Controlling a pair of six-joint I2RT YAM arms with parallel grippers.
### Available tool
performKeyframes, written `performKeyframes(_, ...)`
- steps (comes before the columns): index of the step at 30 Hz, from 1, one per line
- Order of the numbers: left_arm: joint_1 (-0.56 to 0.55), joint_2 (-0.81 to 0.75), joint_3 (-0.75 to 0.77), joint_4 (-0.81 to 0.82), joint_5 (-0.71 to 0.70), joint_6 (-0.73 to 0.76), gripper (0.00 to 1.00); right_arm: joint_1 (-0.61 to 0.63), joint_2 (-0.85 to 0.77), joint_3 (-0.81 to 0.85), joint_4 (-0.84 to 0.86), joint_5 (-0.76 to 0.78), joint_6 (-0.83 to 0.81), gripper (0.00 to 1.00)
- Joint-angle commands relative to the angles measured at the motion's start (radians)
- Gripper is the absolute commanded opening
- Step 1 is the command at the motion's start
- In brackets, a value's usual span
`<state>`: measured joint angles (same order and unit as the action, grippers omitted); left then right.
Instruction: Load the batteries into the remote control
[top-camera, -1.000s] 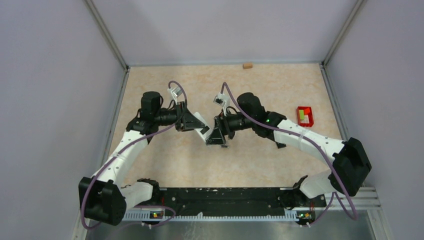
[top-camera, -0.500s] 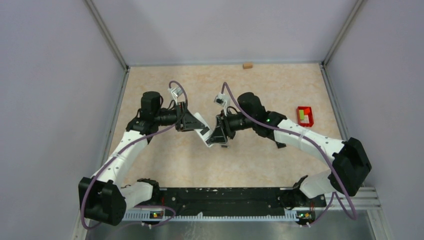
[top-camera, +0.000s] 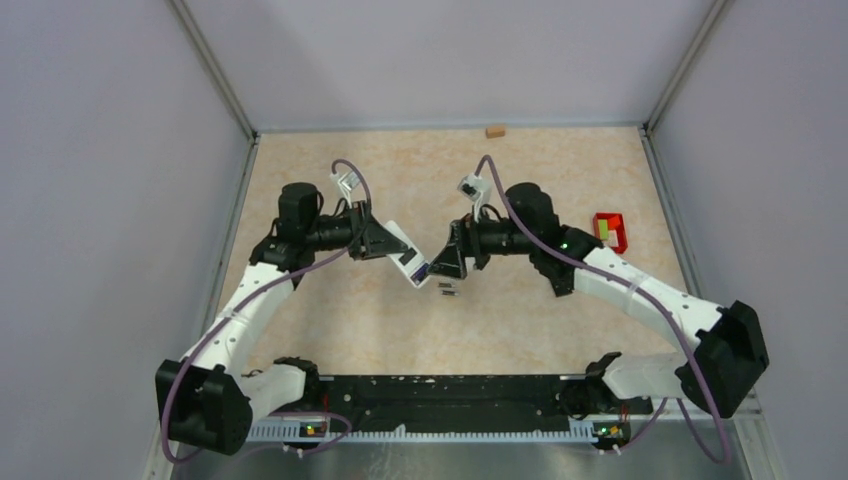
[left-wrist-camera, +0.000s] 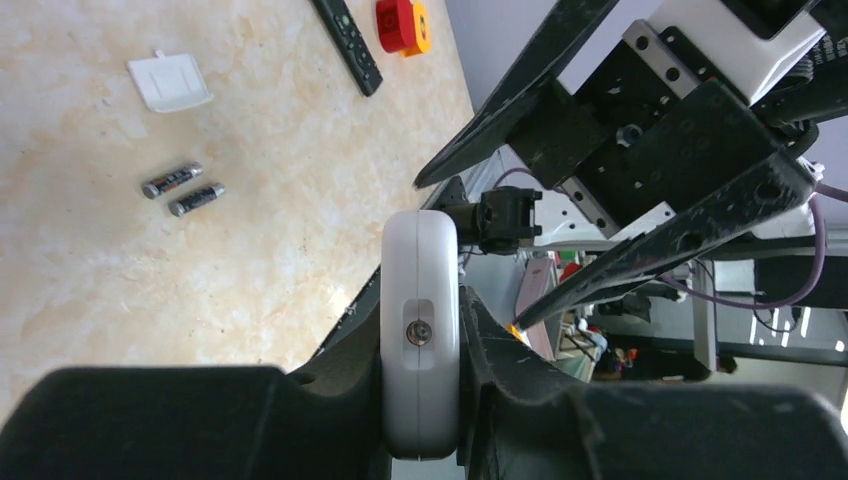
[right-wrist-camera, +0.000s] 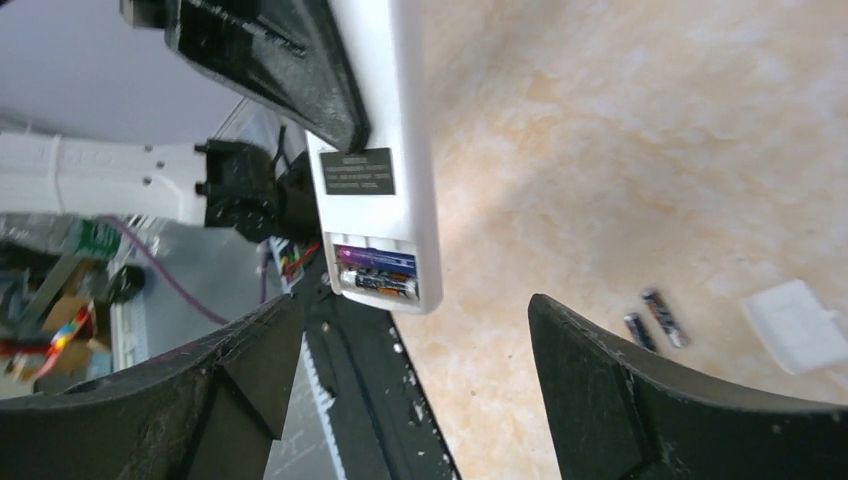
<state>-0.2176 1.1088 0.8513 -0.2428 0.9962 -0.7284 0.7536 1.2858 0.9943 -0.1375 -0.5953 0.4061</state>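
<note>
My left gripper (top-camera: 393, 246) is shut on a white remote (top-camera: 408, 261) and holds it above the table. In the left wrist view the remote (left-wrist-camera: 420, 330) sits edge-on between my jaws. The right wrist view shows its open battery bay with a purplish battery (right-wrist-camera: 375, 260) and a dark battery (right-wrist-camera: 378, 284) seated inside. My right gripper (top-camera: 446, 262) is open and empty, just right of the remote's end, its jaws wide apart (right-wrist-camera: 413, 335). Two loose batteries (top-camera: 447, 290) lie on the table below; they also show in the left wrist view (left-wrist-camera: 185, 188) and the right wrist view (right-wrist-camera: 652, 322).
A white battery cover (left-wrist-camera: 170, 82) lies on the table near the loose batteries, also in the right wrist view (right-wrist-camera: 797, 325). A black remote (left-wrist-camera: 345, 45) and a red object (left-wrist-camera: 402, 25) lie further off. A red bin (top-camera: 609, 232) sits right, a small wooden block (top-camera: 494, 131) at the back wall.
My right gripper has drawn back a little to the right, still close to the remote's end. The left gripper still holds the remote, shifted slightly. The two loose batteries now show on the table.
</note>
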Motion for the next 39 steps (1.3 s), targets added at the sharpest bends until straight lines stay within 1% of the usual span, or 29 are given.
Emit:
performKeyframes(1, 0.022, -0.045, 0.028, 0.076, -0.058, 0.030, 0.00, -0.046, -0.091, -0.016, -0.041, 0.198, -0.005, 0.83)
performKeyframes(3, 0.035, -0.056, 0.024, 0.065, -0.122, 0.047, 0.00, -0.048, -0.066, -0.004, -0.127, 0.327, -0.033, 0.77)
performKeyframes(5, 0.042, -0.072, 0.022, 0.038, -0.216, 0.067, 0.00, -0.047, -0.015, 0.017, -0.219, 0.431, -0.081, 0.62)
performKeyframes(7, 0.044, -0.094, 0.020, 0.005, -0.322, 0.090, 0.00, -0.046, 0.049, 0.033, -0.286, 0.489, -0.144, 0.47)
performKeyframes(8, 0.045, -0.104, 0.017, -0.006, -0.376, 0.095, 0.00, -0.044, 0.079, 0.037, -0.301, 0.510, -0.176, 0.42)
performKeyframes(9, 0.046, -0.116, 0.012, -0.013, -0.423, 0.096, 0.00, -0.039, 0.104, 0.041, -0.309, 0.534, -0.208, 0.40)
performKeyframes(12, 0.046, -0.148, -0.007, -0.016, -0.519, 0.089, 0.00, -0.021, 0.180, 0.065, -0.301, 0.568, -0.318, 0.38)
performKeyframes(16, 0.047, -0.166, -0.023, -0.017, -0.573, 0.074, 0.00, 0.006, 0.296, 0.125, -0.263, 0.535, -0.435, 0.40)
performKeyframes(19, 0.049, -0.176, -0.024, -0.033, -0.597, 0.072, 0.00, 0.014, 0.373, 0.176, -0.251, 0.488, -0.480, 0.41)
performKeyframes(24, 0.052, -0.206, -0.034, -0.045, -0.645, 0.082, 0.00, 0.015, 0.473, 0.227, -0.276, 0.527, -0.533, 0.41)
performKeyframes(27, 0.055, -0.217, -0.038, -0.044, -0.664, 0.087, 0.00, 0.017, 0.508, 0.242, -0.298, 0.523, -0.555, 0.39)
performKeyframes(39, 0.061, -0.205, -0.038, -0.042, -0.651, 0.088, 0.00, 0.023, 0.609, 0.295, -0.323, 0.550, -0.575, 0.37)
